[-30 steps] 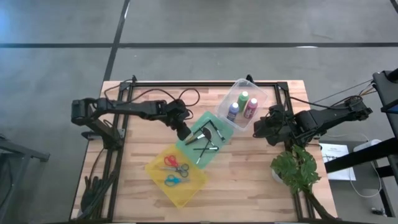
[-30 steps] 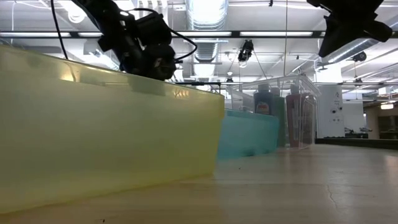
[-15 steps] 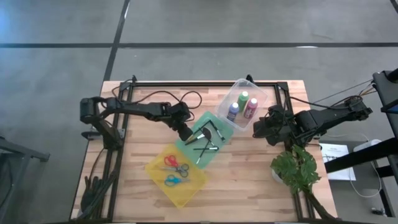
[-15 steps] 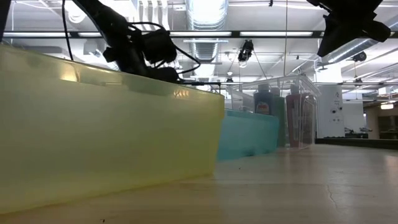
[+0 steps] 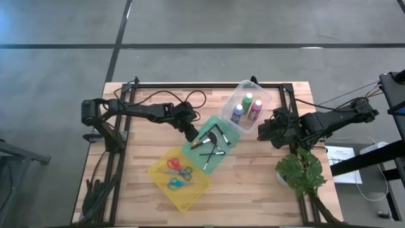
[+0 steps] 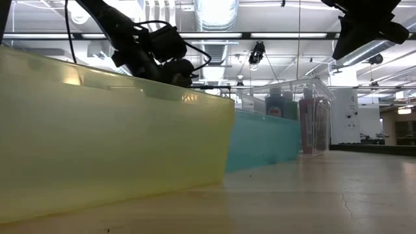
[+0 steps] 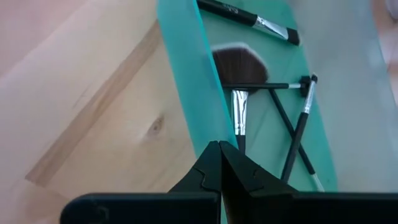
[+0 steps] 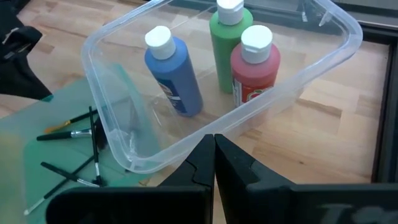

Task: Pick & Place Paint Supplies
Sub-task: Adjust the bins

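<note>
Left gripper (image 5: 192,135) sits w/ fingers pressed fully together, nothing between them, its tip right at the left rim of the green bin (image 5: 223,154) near mid-bench. Wrist cam shows the closed fingertips (image 7: 219,155) against that bin's translucent wall (image 7: 186,74).

Right gripper (image 5: 262,132) is also fully closed and empty, hanging just beside the clear bin (image 5: 266,95) on its right-edge side, not touching as far as I can tell.

Paint supplies:
- Brushes (image 5: 212,140): several thin dark-handled ones lying crossed over each other on the green bin's floor. One has a wide fan-shaped dark head (image 7: 239,62) w/ silver ferrule; another w/ metal ferrule lies toward the bin's far end (image 7: 249,15).
- Bottles: three stand upright w/ white caps inside the clear bin, toward the bench's back edge. Blue bottle (image 8: 175,74), green bottle (image 8: 230,43), red bottle (image 8: 255,71); green and red are close together, blue a bit apart.
- Scissors: three small pairs lie flat in the yellow bin (image 5: 158,172), toward the front edge — red-handled scissors (image 5: 173,163), grey-handled scissors (image 5: 183,171), blue-handled scissors (image 5: 175,183).

All three bins run in a diagonal row: yellow, green, clear. Leafy plant (image 5: 302,171) stands at the front-right corner of the bench (image 5: 253,190).
</note>
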